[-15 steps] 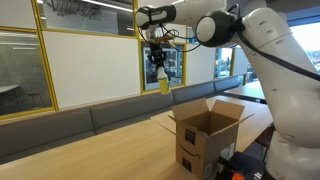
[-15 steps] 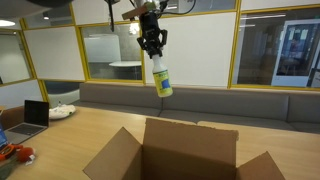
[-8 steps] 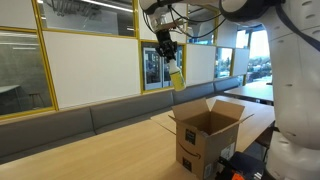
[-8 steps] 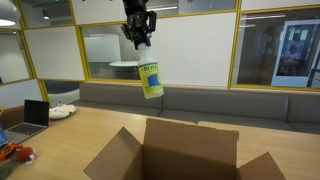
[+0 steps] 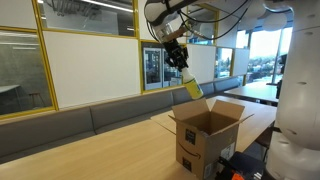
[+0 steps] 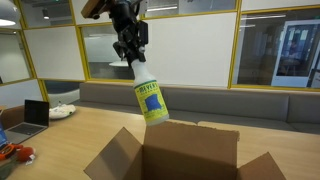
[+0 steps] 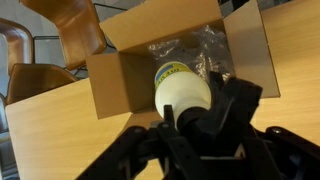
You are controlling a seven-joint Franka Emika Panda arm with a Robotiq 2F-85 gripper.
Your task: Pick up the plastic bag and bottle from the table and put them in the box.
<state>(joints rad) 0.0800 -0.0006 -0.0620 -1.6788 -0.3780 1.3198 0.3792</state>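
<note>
One bottle (image 6: pixel 150 100), white with a yellow-green label, hangs in mid-air above the open cardboard box (image 6: pixel 190 140), not yet inside it. It is gripped at its neck, so its body lies directly below the fingers (image 6: pixel 128 48), which are clenched on that neck. The long axis is not plumb: in both exterior views the base swings down and sideways from the cap, and in an exterior view that slanted base (image 5: pixel 193 90) points toward the raised flaps of the box (image 5: pixel 208 128), with almost no gap visible between them. The coming move, as I judge it, turns on bringing that low end over the opening and not over a flap, then lowering before letting go. Looking down the length of the bottle (image 7: pixel 182 92), the wrist view shows what the others cannot: the bottle sits over the box's interior, near the middle, and something clear and crinkled, probably the plastic bag (image 7: pixel 205 42), already lies on the box floor. The exterior views instead give the height above the rim and show the box standing on the wooden counter (image 5: pixel 100 152).
</note>
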